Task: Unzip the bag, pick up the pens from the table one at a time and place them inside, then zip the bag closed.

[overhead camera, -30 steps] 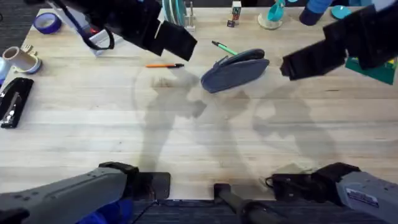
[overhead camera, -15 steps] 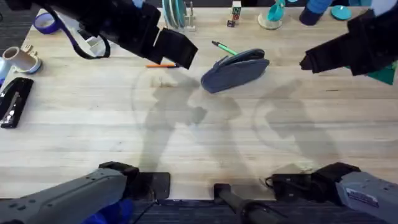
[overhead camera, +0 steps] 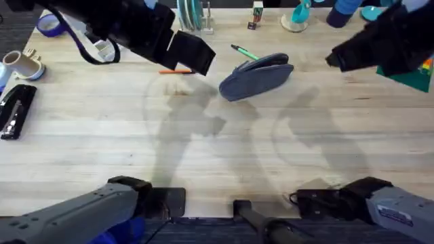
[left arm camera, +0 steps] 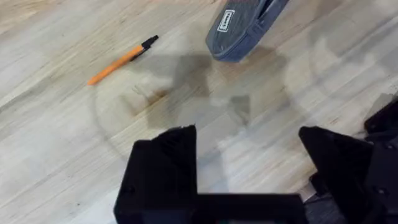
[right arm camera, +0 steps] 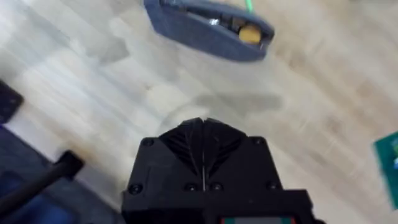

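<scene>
The grey-blue bag [overhead camera: 256,76] lies on the table [overhead camera: 203,149] toward the back middle, its zipper along the top; it also shows as the bag [left arm camera: 245,25] and the bag [right arm camera: 208,28]. A light green pen [overhead camera: 244,51] rests just behind it. An orange pen [overhead camera: 171,70] lies to the bag's left, partly under my left arm, and is plain as the orange pen [left arm camera: 121,59]. My left gripper [overhead camera: 193,54] hovers above that pen, open and empty, fingers [left arm camera: 165,168] wide apart. My right gripper [overhead camera: 336,59] hangs right of the bag, shut on nothing, its fingertips [right arm camera: 203,146] pressed together.
A black stapler [overhead camera: 17,108], a white roll [overhead camera: 24,64] and blue tape [overhead camera: 51,25] sit at the far left. Teal and blue items line the back edge [overhead camera: 298,17]. A green object [overhead camera: 413,76] lies at the right. Bare wood spans the middle and front.
My right gripper has closed, staying to the right of the bag. My left gripper has drifted slightly forward over the orange pen. Bag and pens have not moved.
</scene>
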`<state>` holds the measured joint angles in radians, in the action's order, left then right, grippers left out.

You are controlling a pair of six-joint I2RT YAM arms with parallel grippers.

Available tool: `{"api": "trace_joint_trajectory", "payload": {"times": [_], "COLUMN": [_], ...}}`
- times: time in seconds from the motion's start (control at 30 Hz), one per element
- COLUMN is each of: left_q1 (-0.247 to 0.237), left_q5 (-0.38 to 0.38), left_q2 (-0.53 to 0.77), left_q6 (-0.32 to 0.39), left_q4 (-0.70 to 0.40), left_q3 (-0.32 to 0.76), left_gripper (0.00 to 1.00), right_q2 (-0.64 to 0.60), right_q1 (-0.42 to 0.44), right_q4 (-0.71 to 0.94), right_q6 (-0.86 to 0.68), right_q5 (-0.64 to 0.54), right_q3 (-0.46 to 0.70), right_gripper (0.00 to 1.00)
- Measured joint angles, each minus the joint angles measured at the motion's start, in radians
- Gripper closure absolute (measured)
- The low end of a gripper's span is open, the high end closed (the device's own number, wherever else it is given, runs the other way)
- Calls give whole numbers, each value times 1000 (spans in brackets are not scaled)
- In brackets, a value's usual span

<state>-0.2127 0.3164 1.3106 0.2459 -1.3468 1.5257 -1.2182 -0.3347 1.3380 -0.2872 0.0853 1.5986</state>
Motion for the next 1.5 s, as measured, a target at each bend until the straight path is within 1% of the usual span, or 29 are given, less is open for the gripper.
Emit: {"api": "trace_joint_trajectory", "payload": {"times": [0.2,0.53,0.57,0.97,1.17,1.37,1.5], "left_q1": [0,0,0,0,0,0,0], "left_q5": [0,0,0,0,0,0,0], "left_q2": [0,0,0,0,0,0,0], "left_q6": [0,0,0,0,0,0,0], "left_q4": [0,0,0,0,0,2,6], "left_q3": [0,0,0,0,0,0,0], "left_gripper": [5,5,6,5,6,6,6], "right_q2": [0,-1,-16,-156,-219,-249,-264], "right_q1": [0,2,15,97,113,114,121], "right_q4": [-103,-155,-161,-229,-345,-349,-333], "right_q6": [-169,-488,-557,-706,-811,-901,-952], "right_q5": [-7,-11,-11,-11,-11,-9,21], "right_q3": [0,0,0,0,-1,-1,-1], "right_gripper": [971,971,971,973,973,973,973]}}
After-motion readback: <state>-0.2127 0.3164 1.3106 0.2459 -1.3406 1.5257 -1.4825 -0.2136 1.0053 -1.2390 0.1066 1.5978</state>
